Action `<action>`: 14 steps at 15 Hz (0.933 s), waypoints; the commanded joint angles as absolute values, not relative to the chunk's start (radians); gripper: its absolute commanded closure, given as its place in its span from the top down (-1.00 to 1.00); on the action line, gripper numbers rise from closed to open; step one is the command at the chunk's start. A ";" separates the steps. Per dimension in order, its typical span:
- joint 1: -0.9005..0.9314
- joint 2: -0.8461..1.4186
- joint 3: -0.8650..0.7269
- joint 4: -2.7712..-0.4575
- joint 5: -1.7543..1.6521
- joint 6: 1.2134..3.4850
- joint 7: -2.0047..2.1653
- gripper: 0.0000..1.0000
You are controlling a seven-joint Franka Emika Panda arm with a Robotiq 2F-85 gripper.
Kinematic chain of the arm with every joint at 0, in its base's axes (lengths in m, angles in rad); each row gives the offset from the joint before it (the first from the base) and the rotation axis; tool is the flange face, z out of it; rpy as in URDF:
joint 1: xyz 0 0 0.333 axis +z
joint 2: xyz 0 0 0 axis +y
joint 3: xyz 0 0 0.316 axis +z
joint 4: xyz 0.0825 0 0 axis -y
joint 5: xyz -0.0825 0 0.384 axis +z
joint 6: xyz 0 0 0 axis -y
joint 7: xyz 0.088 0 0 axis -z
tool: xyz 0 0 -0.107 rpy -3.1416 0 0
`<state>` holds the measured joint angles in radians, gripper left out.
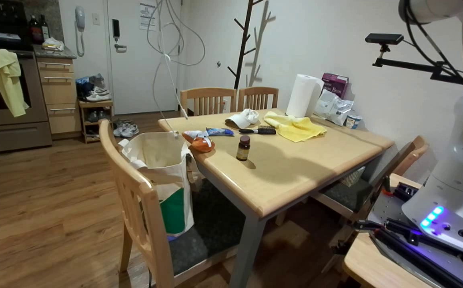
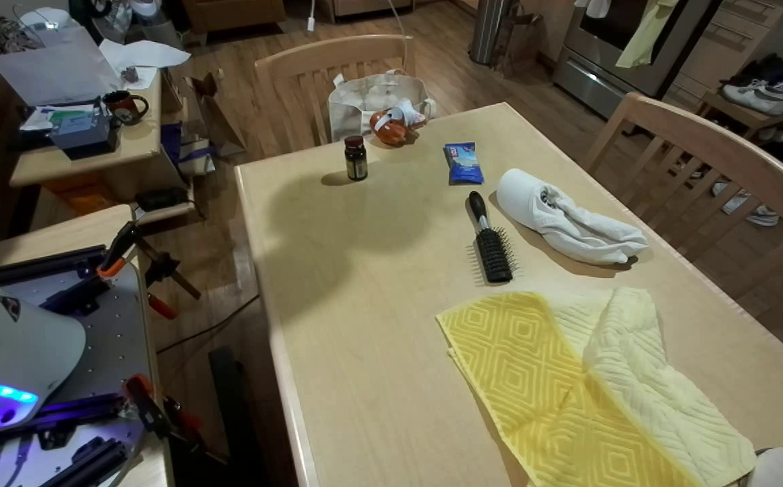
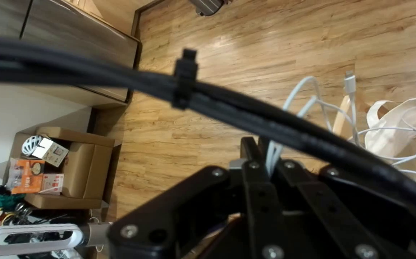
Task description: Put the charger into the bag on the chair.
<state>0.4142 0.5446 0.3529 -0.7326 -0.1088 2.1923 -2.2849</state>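
Observation:
The charger is a white cable that hangs in loose loops from above in an exterior view. One lower end comes down close to the bag's rim and another near the table edge. A white plug end of the charger shows in an exterior view. The cream bag stands open on the chair; the bag also shows behind the table. In the wrist view my gripper is shut on the charger cable, with loops and a plug trailing toward the bag. My gripper is outside both exterior views.
The table beside the chair holds a pill bottle, an orange toy, a blue packet, a brush, a white cap and a yellow cloth. A paper towel roll stands at the wall.

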 commanded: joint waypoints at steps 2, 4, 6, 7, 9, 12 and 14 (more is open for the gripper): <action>0.451 0.632 0.335 -0.595 -0.068 2.135 -2.370 -0.88; 0.443 0.665 0.343 -0.565 -0.031 2.100 -2.378 -0.88; 0.434 0.697 0.337 -0.536 0.004 2.051 -2.364 -0.88; 0.431 0.714 0.330 -0.520 0.014 2.029 -2.356 -0.88; 0.422 0.750 0.315 -0.483 0.030 1.992 -2.356 -0.88; 0.400 0.815 0.303 -0.426 0.052 1.953 -2.377 -0.88; 0.383 0.853 0.299 -0.396 0.065 1.940 -2.397 -0.88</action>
